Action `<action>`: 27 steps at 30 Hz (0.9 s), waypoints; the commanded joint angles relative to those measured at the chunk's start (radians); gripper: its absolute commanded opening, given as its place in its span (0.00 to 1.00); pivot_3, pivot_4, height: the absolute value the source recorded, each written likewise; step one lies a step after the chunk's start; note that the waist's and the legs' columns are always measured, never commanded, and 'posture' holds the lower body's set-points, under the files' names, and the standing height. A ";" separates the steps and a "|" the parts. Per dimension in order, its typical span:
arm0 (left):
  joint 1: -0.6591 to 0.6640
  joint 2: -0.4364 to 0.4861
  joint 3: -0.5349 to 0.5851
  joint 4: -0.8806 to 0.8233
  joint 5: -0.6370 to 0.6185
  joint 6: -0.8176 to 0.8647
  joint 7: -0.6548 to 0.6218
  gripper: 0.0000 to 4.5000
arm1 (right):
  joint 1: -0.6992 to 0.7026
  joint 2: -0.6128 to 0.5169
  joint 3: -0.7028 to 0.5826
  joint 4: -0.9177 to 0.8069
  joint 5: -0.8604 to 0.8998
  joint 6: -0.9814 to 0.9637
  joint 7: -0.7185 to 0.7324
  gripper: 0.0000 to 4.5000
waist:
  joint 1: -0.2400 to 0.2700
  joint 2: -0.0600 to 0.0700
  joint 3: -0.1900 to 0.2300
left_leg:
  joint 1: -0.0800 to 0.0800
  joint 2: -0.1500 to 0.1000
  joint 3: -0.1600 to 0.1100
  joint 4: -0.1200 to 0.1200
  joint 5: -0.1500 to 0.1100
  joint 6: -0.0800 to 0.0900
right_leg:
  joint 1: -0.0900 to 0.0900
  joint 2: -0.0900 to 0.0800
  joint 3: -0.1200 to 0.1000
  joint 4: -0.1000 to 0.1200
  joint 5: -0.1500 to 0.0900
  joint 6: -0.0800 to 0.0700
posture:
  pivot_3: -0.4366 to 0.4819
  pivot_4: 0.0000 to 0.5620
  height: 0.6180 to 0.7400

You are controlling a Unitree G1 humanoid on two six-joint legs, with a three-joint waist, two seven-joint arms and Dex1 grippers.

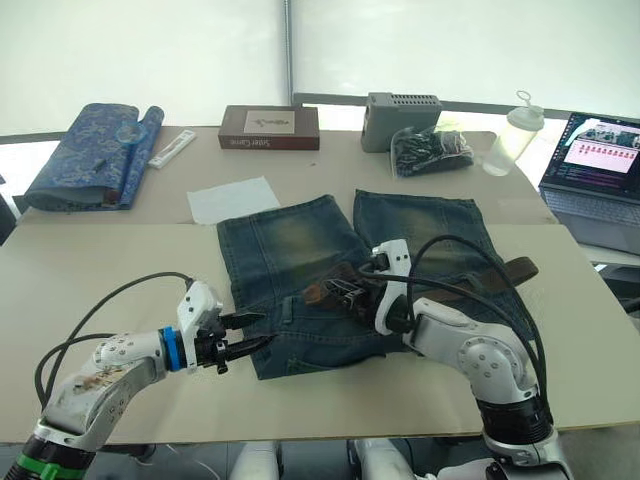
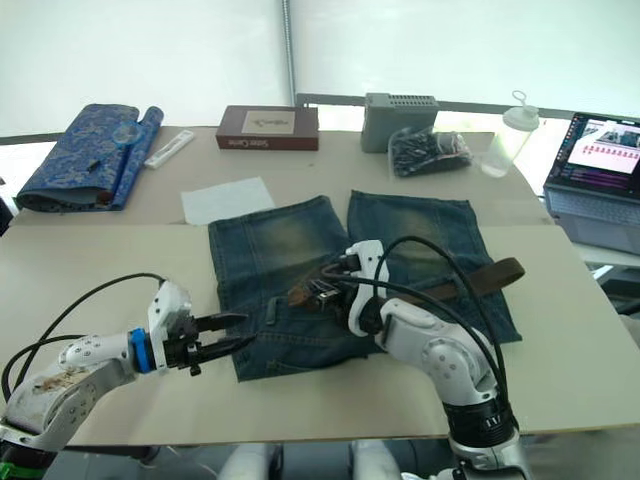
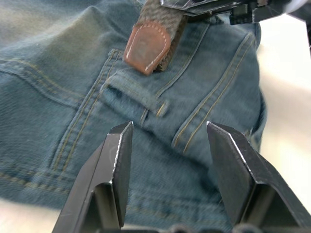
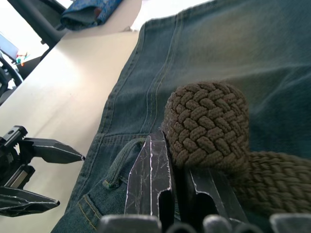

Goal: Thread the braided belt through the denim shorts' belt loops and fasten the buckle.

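The denim shorts lie flat mid-table with the waistband toward me. The braided belt runs from the right side across the shorts to its brown leather tip. My right gripper is shut on the braided strap just behind that tip, holding it bent up above the waistband. My left gripper is open at the waistband's left part, its fingers on either side of a belt loop and just short of it. The buckle is hidden.
At the back stand a blue patterned fabric roll, a brown box, a grey box, a black bag and a plastic bottle. A laptop is far right. White paper lies behind the shorts.
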 commanded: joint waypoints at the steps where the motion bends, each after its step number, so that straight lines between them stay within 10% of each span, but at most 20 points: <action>1: 0.003 -0.021 0.021 0.010 0.044 -0.056 -0.040 0.56 | 0.002 0.017 -0.010 -0.016 0.003 0.043 0.000 0.00 | -0.001 0.000 0.000 | -0.001 0.000 0.000 0.000 0.000 0.000 | -0.001 0.000 0.000 0.000 0.003 0.005 | 0.48 0.27 0.82; 27: 0.027 -0.120 0.074 0.042 0.100 -0.024 -0.040 0.56 | -0.032 0.227 -0.169 0.130 0.106 0.298 -0.073 0.00 | -0.031 -0.001 -0.001 | 0.000 0.001 -0.001 0.001 0.001 0.002 | -0.002 0.002 0.000 0.007 0.002 0.011 | 0.48 0.27 0.82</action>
